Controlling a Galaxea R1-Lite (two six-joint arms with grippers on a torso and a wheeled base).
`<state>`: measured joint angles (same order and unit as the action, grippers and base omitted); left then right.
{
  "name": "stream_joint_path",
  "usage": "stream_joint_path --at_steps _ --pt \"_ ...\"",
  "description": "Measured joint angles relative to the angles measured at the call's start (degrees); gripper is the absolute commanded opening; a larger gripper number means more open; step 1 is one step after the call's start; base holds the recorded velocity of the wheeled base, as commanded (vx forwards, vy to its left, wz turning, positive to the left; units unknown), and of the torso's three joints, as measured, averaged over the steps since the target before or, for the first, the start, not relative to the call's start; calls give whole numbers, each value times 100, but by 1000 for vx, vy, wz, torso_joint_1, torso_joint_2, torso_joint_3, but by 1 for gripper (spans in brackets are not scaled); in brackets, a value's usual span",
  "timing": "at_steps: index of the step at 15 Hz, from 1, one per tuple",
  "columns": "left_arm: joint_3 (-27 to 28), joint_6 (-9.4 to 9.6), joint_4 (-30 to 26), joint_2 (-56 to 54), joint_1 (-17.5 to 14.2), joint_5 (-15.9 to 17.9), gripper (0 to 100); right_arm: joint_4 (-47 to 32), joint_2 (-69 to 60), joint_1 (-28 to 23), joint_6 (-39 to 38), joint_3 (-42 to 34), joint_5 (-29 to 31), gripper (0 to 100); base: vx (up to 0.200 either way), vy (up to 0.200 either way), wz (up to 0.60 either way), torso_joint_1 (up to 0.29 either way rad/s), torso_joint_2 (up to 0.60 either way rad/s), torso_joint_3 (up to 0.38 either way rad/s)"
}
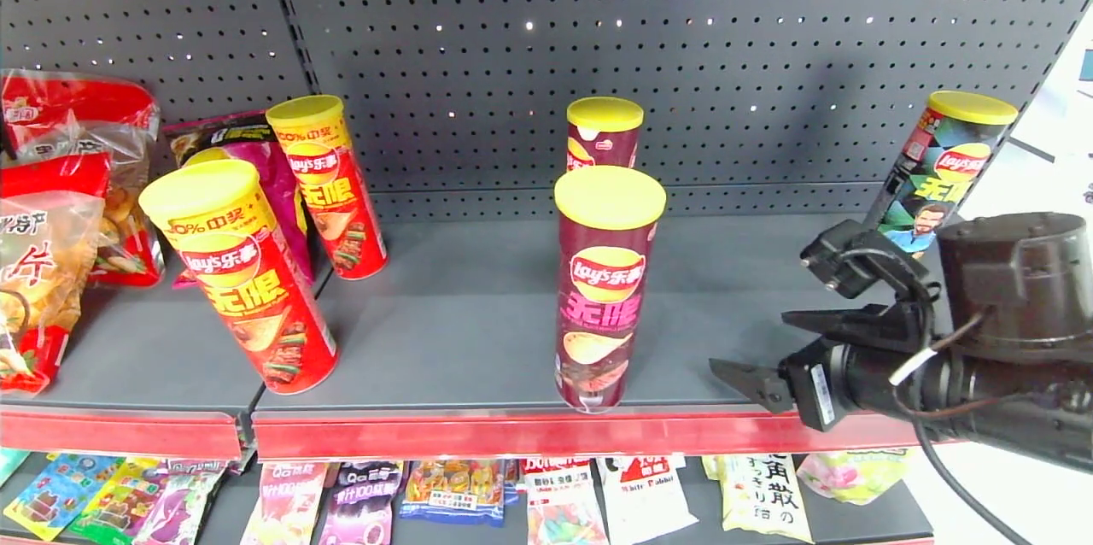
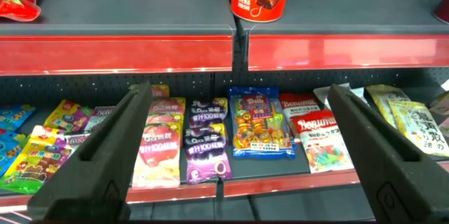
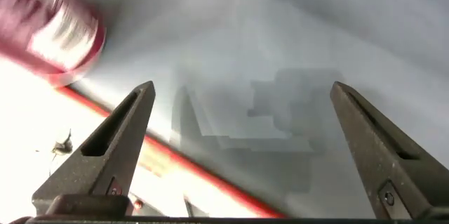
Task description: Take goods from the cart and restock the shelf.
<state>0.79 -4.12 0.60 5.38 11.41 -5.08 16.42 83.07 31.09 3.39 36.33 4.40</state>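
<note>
The grey shelf (image 1: 478, 314) is carrying upright red cans (image 1: 243, 280) at its left and a front maroon can (image 1: 606, 289) mid-shelf, by the red edge. The right gripper (image 1: 751, 344) is hovering open and empty near that can's right. The left gripper (image 2: 240, 89) is gaping empty before the candy bags (image 2: 210, 147) below.

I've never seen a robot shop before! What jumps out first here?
A tall maroon can with a yellow lid stands at the front edge of the shelf, in the middle. A red can stands front left, and the right gripper hangs open at the right.
</note>
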Motion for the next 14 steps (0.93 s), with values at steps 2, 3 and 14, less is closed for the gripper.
stream_joint_path --at_steps 2,3,14 --pt "0 2 5 0 2 -2 100 5 -379 -22 -20 -194 0 100 0 0 0 0 0 0" --pt "0 5 5 0 0 -2 100 2 -490 -28 -22 -266 0 100 0 0 0 0 0 0" --pt "0 18 6 0 -1 5 100 9 389 669 -2 383 405 100 0 0 0 0 0 0"
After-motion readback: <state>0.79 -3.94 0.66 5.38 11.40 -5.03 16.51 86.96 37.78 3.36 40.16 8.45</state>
